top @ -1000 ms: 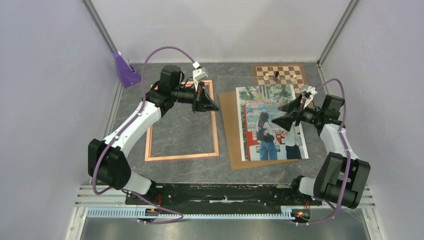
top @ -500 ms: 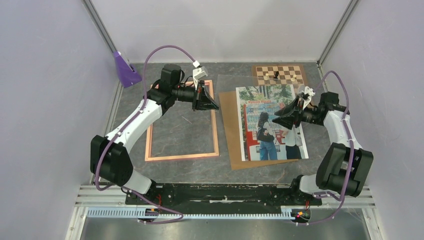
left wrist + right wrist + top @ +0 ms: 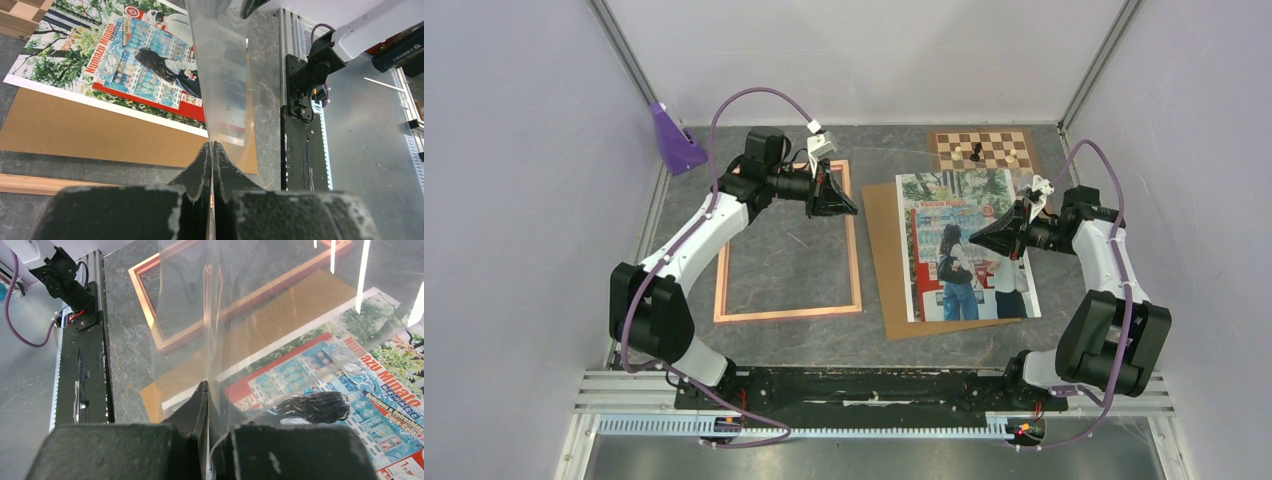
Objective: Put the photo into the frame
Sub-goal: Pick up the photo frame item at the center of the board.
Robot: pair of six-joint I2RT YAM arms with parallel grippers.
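The photo (image 3: 959,290) lies flat on a brown backing board (image 3: 886,280) at centre right. It also shows in the left wrist view (image 3: 125,55) and the right wrist view (image 3: 350,385). The frame (image 3: 789,313) lies empty on the table to its left, with a rail (image 3: 145,307) visible from the right wrist. A clear sheet (image 3: 884,170) hangs above the board and photo, held between both grippers. My left gripper (image 3: 854,211) is shut on its left edge (image 3: 222,75). My right gripper (image 3: 974,240) is shut on its right edge (image 3: 260,300).
A brown-and-cream chessboard (image 3: 994,148) with a dark piece lies at the back right. A purple block (image 3: 674,140) stands in the back left corner. Grey walls close in both sides, and a black rail (image 3: 854,385) runs along the near edge.
My right gripper has closed on the clear sheet's edge after standing open. The right arm shifted slightly toward the sheet. The left gripper kept its grip and drew back a little.
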